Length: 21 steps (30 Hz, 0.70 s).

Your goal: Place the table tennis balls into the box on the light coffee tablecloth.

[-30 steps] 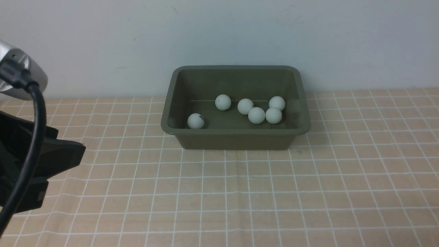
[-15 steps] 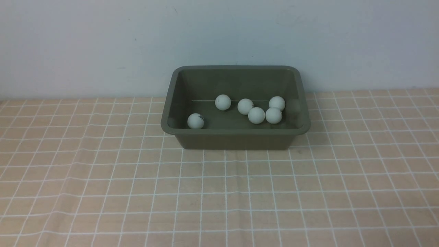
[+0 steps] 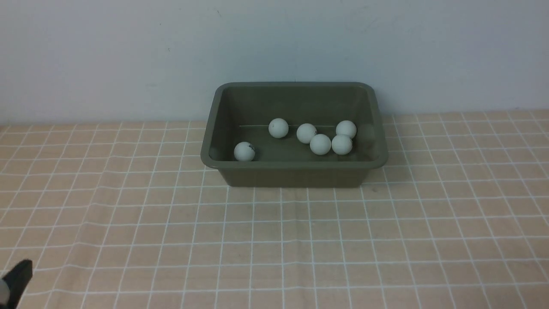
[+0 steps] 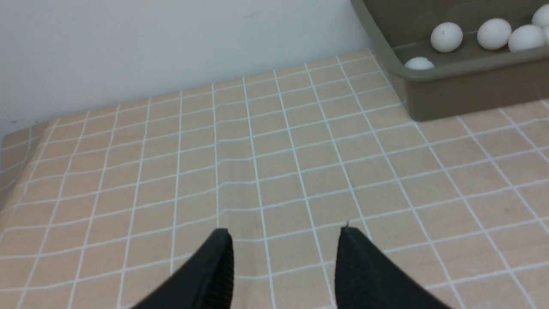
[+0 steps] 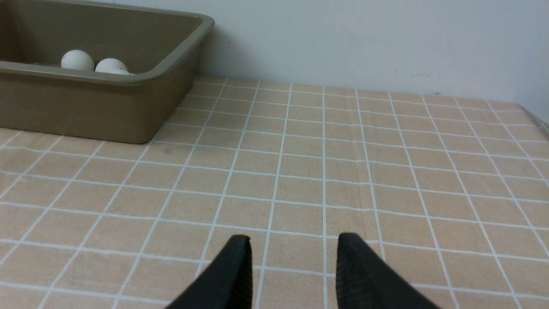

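Observation:
The olive-green box (image 3: 296, 164) stands at the back middle of the light coffee tablecloth (image 3: 300, 240), against the wall. Several white table tennis balls lie inside it: one near the front left corner (image 3: 244, 151), one further back (image 3: 279, 128) and a cluster to the right (image 3: 321, 144). No ball shows on the cloth. My left gripper (image 4: 285, 234) is open and empty above the cloth, left of the box (image 4: 472, 90). My right gripper (image 5: 296, 238) is open and empty above the cloth, right of the box (image 5: 85, 103).
A plain pale wall runs right behind the box. A dark part of my left arm (image 3: 19, 277) shows in the front view's bottom left corner. The cloth has slight creases and drops off at the table's left edge (image 4: 13, 171).
My left arm, large at the front view's left edge a second ago, pulled out of view; now only a dark tip shows at the bottom left. The balls and box have not moved.

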Tool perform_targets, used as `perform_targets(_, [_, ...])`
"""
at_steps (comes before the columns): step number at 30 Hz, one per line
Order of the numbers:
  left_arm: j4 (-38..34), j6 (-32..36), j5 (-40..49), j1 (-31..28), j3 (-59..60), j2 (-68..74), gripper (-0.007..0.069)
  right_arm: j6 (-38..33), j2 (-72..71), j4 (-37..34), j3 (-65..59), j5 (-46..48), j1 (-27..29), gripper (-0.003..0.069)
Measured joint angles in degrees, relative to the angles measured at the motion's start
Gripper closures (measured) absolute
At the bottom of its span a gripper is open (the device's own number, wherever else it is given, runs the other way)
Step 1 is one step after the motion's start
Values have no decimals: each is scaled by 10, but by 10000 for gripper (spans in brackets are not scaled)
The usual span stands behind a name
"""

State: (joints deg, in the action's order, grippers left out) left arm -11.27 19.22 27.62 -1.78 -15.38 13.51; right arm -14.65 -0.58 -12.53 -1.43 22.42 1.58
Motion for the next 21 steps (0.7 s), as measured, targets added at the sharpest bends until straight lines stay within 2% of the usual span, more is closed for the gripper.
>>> perform_targets(10, [8,-5,9,0,100,-134,358,0,0,0,0,0,0,395])
perform_targets(21, [13,-7,17,0,120,-142,358,0,0,0,0,0,0,395])
